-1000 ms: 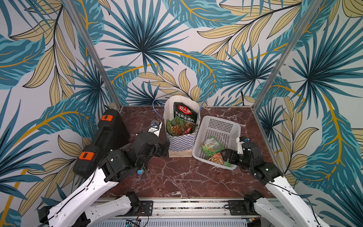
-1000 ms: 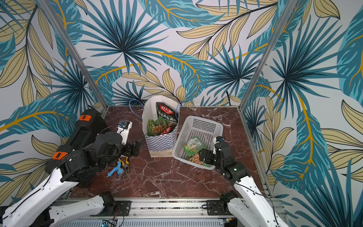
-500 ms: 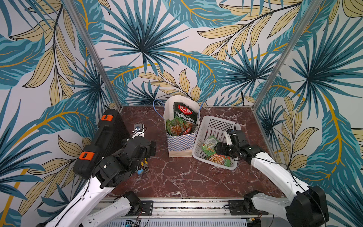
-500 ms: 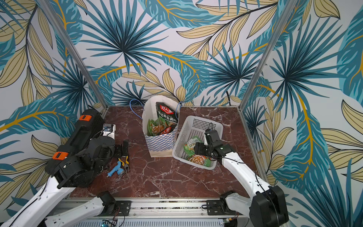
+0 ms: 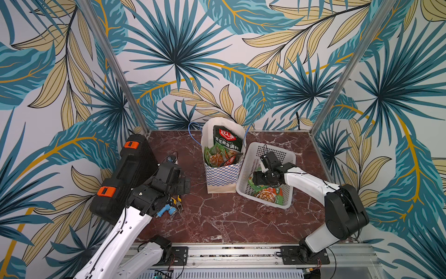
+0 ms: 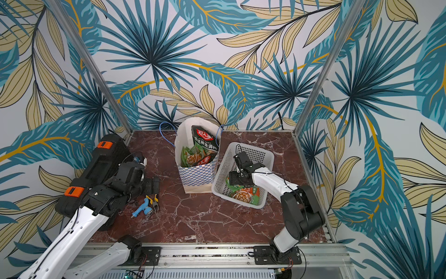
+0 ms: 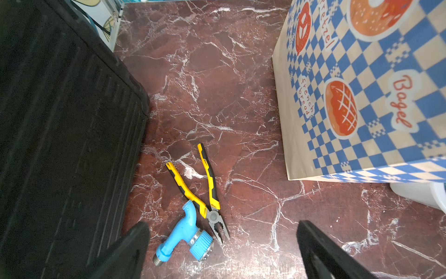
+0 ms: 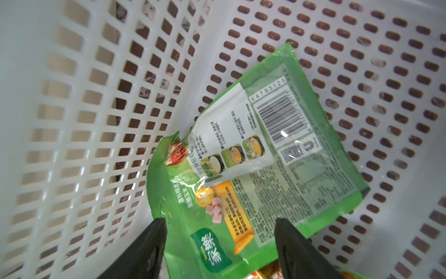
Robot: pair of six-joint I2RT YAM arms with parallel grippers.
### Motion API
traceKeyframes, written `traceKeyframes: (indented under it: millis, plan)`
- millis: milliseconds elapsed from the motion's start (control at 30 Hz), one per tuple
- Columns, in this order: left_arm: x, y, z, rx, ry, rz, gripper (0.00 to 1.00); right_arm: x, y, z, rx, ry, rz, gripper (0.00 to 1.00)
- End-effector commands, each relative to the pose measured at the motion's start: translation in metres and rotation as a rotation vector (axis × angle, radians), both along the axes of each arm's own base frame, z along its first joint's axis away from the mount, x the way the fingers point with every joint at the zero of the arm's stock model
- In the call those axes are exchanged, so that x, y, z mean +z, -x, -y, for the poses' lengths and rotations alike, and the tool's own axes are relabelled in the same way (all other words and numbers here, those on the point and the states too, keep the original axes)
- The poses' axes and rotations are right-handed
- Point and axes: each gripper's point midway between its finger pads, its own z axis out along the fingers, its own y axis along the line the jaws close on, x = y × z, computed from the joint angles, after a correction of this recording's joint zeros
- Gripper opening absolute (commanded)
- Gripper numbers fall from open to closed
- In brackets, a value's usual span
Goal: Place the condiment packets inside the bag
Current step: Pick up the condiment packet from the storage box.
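Straddling with the right gripper, jaws apart, the bright green glossy packet lying below in the white perforated plastic basket, long axis slanting across the gap.

On the bag you can read "Bagel", "french bread" and "pretzel". The green packet shows you "64793125" above its barcode, plus a "家乐" logo. The dark packet reads "青花椒鱼调料"; its red logo reads "好人家".

The marble table bears bag, basket, black case, pliers, blue nozzle.
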Motion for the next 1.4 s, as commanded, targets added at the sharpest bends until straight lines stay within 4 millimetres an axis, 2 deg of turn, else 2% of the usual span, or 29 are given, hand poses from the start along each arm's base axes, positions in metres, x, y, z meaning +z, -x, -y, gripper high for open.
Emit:
traceKeyframes:
  millis: [0, 100, 200, 267, 367, 467, 667, 833, 967, 1167, 1267, 1367]
  plan:
    - [-0.006, -0.001, 0.006, -0.035, 0.033, -0.005, 1.0, -0.011, 0.001, 0.005, 0.051, 0.156, -0.01, 0.77]
    - [-0.006, -0.002, 0.006, -0.035, 0.035, -0.005, 1.0, -0.023, 0.001, 0.009, 0.059, 0.247, -0.028, 0.78]
    - [-0.007, -0.002, 0.007, -0.037, 0.038, -0.008, 1.0, -0.028, -0.003, 0.018, 0.034, 0.305, -0.03, 0.74]
    - [-0.007, -0.003, 0.007, -0.041, 0.04, -0.006, 1.0, -0.029, -0.005, 0.026, 0.005, 0.349, -0.02, 0.68]
    - [-0.007, -0.003, 0.007, -0.041, 0.041, -0.006, 1.0, -0.029, -0.01, 0.034, -0.033, 0.367, -0.015, 0.49]
    - [-0.007, -0.002, 0.007, -0.042, 0.043, -0.008, 1.0, -0.028, -0.014, 0.039, -0.063, 0.341, -0.019, 0.46]
    - [-0.007, -0.002, 0.009, -0.048, 0.048, -0.006, 1.0, -0.013, -0.022, 0.049, -0.111, 0.289, 0.0, 0.45]
    - [-0.007, -0.002, 0.009, -0.05, 0.05, -0.006, 1.0, 0.001, -0.023, 0.021, -0.045, 0.13, 0.025, 0.5]
    - [-0.008, -0.003, 0.01, -0.053, 0.049, -0.009, 1.0, 0.002, -0.032, 0.016, -0.08, 0.09, 0.03, 0.52]
    - [-0.008, -0.003, 0.01, -0.053, 0.048, -0.01, 1.0, -0.008, -0.054, 0.021, -0.167, 0.1, 0.015, 0.55]
    - [-0.008, -0.003, 0.01, -0.053, 0.049, -0.008, 1.0, -0.024, -0.061, 0.019, -0.17, 0.099, -0.02, 0.52]
    - [-0.008, -0.003, 0.01, -0.053, 0.049, -0.009, 1.0, -0.041, -0.06, 0.018, -0.17, 0.099, -0.061, 0.5]
